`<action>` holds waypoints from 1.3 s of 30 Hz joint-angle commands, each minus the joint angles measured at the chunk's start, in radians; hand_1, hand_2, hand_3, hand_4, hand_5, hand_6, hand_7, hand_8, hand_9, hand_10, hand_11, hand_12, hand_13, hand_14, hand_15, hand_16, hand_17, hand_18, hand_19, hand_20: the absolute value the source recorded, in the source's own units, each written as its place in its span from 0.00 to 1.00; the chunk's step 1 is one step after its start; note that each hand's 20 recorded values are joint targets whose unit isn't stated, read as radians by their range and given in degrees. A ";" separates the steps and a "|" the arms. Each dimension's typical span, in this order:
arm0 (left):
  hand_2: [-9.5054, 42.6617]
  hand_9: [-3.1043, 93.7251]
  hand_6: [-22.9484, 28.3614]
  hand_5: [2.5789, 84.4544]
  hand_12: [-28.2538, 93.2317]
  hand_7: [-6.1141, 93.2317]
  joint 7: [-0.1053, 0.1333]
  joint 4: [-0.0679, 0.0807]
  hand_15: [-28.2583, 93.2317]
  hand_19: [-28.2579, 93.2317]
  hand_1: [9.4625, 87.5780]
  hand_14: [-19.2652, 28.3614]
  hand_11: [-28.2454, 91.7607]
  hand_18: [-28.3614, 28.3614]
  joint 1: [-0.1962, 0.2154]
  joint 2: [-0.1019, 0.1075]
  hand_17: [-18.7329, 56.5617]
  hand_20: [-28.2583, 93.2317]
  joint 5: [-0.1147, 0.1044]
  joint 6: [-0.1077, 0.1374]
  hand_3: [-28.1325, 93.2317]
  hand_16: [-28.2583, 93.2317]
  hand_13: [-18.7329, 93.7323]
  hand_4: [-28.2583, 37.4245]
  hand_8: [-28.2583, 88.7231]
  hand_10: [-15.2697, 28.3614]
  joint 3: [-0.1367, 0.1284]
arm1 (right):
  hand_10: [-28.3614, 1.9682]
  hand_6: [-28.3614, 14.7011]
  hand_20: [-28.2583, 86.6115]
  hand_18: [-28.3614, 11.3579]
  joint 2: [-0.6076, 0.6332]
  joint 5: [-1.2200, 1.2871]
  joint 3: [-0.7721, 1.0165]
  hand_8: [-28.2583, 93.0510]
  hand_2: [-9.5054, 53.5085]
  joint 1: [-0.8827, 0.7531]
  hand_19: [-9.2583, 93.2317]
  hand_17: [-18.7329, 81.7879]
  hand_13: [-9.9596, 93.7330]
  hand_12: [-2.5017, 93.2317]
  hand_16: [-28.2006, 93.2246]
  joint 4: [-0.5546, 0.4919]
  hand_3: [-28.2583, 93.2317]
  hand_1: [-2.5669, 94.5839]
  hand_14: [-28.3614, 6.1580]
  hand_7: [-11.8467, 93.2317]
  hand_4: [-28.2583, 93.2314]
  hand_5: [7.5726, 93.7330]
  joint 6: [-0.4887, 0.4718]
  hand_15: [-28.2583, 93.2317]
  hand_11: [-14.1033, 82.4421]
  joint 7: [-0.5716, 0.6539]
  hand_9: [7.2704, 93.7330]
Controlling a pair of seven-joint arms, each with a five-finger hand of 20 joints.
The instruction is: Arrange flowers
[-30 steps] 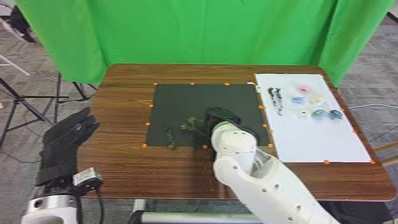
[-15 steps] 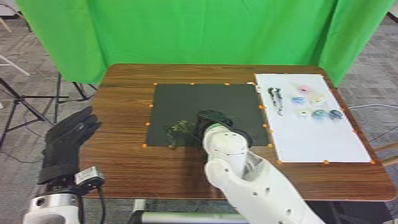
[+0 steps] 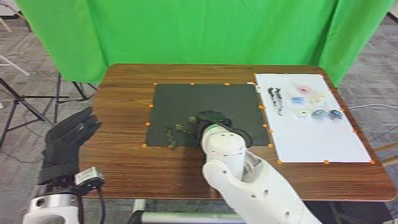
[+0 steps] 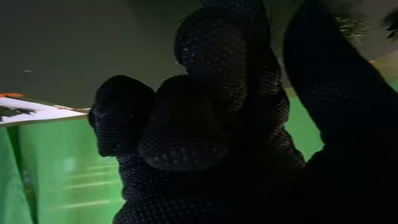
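Shifting left, head view: right hand (image 3: 213,119) beside green sprigs (image 3: 171,136) near black mat's (image 3: 185,100) near-left corner | arrangement likely being adjusted | right wrist view: greenery near black-gloved hand; cannot tell how open or what's held.

table (image 3: 133,172): wood | mat (image 3: 213,97): matt | curtain (image 3: 213,35): cloth | right hand (image 3: 213,120): rough cloth

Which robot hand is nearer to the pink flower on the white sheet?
Right. The right robot hand is over the black mat, left of the pink flower; the left robot hand is farther off, at the left edge of the table.
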 commanded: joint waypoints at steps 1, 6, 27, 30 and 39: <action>0.28 0.38 0.66 0.48 0.28 0.21 -0.014 -0.011 0.74 0.72 0.21 0.94 0.54 0.87 0.035 -0.017 0.12 0.26 0.010 0.004 0.92 0.09 0.36 0.14 0.15 0.80 -0.018 | 0.47 0.52 0.51 0.23 0.004 -0.044 0.002 0.17 0.14 -0.003 1.00 0.82 0.95 0.32 0.43 -0.051 0.82 0.37 0.67 0.36 0.06 0.90 0.001 0.84 0.68 -0.004 0.91; 0.29 0.38 0.66 0.48 0.28 0.21 -0.013 -0.012 0.74 0.72 0.22 0.95 0.54 0.87 0.040 -0.020 0.12 0.26 0.013 0.001 0.92 0.09 0.36 0.14 0.15 0.80 -0.020 | 0.44 0.50 0.50 0.23 0.009 -0.042 0.000 0.18 0.14 0.004 1.00 0.82 0.94 0.32 0.43 -0.069 0.81 0.36 0.67 0.34 0.07 0.90 -0.008 0.84 0.67 -0.001 0.90; 0.28 0.38 0.66 0.48 0.28 0.21 0.041 -0.017 0.74 0.72 0.21 0.94 0.53 0.87 0.065 -0.005 0.12 0.26 -0.015 0.037 0.91 0.09 0.35 0.11 0.15 0.80 -0.001 | 0.14 0.31 0.16 0.12 0.372 0.166 0.157 0.18 0.24 0.119 1.00 0.64 0.75 0.21 0.36 -0.079 0.83 0.28 0.37 0.24 0.07 0.65 0.382 0.81 0.43 -0.070 0.67; 0.28 0.38 0.66 0.48 0.28 0.21 0.031 -0.017 0.74 0.72 0.21 0.94 0.53 0.87 0.061 -0.009 0.12 0.26 -0.009 0.035 0.91 0.09 0.35 0.11 0.15 0.80 0.005 | 0.14 0.32 0.16 0.13 0.387 0.177 0.144 0.18 0.23 0.162 1.00 0.64 0.75 0.20 0.36 -0.014 0.84 0.29 0.38 0.24 0.07 0.65 0.370 0.81 0.41 -0.050 0.66; 0.28 0.38 0.66 0.48 0.28 0.21 0.018 -0.014 0.74 0.72 0.21 0.94 0.53 0.87 0.044 -0.028 0.12 0.26 0.002 0.025 0.91 0.09 0.35 0.12 0.15 0.80 0.013 | 0.19 0.33 0.26 0.14 0.413 0.188 0.126 0.18 0.23 0.227 1.00 0.66 0.78 0.25 0.37 0.140 0.84 0.29 0.45 0.26 0.07 0.67 0.245 0.85 0.58 0.021 0.68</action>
